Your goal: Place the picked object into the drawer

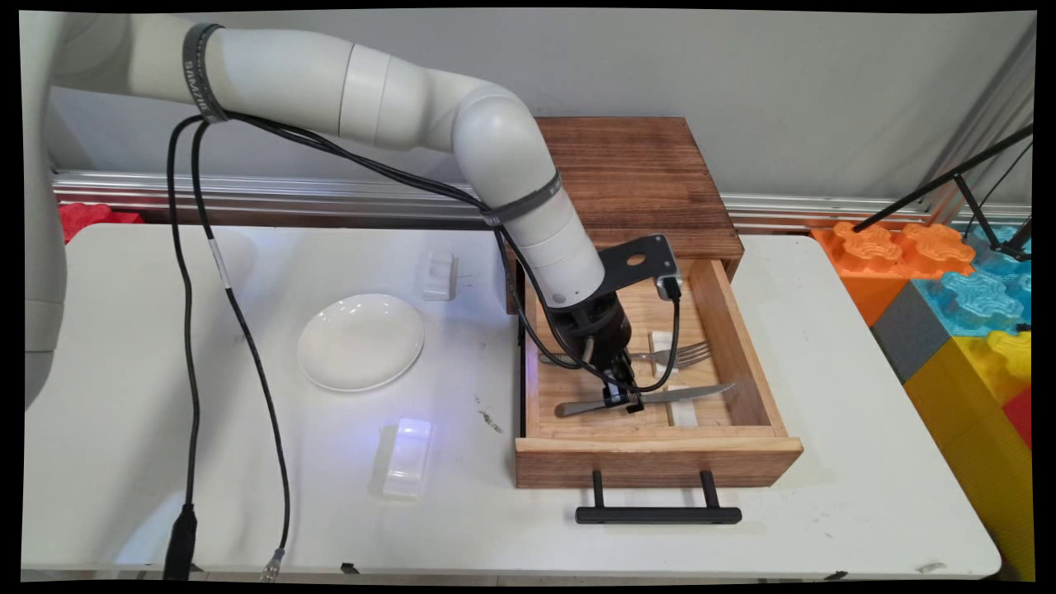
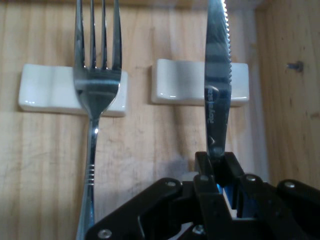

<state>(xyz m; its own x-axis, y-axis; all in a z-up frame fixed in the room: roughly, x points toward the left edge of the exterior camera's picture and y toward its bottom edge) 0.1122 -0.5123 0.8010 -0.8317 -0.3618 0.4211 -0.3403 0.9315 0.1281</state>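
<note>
My gripper reaches down into the open wooden drawer and is shut on the handle of a steel knife. The knife's serrated blade lies across a white cutlery rest. Beside it a steel fork lies on a second white rest, parallel to the knife. Both rests lie on the drawer's wooden floor.
The drawer belongs to a dark wooden cabinet and has a black handle toward the near edge. A white plate and two more white rests lie on the table to the left. Coloured foam blocks stand right.
</note>
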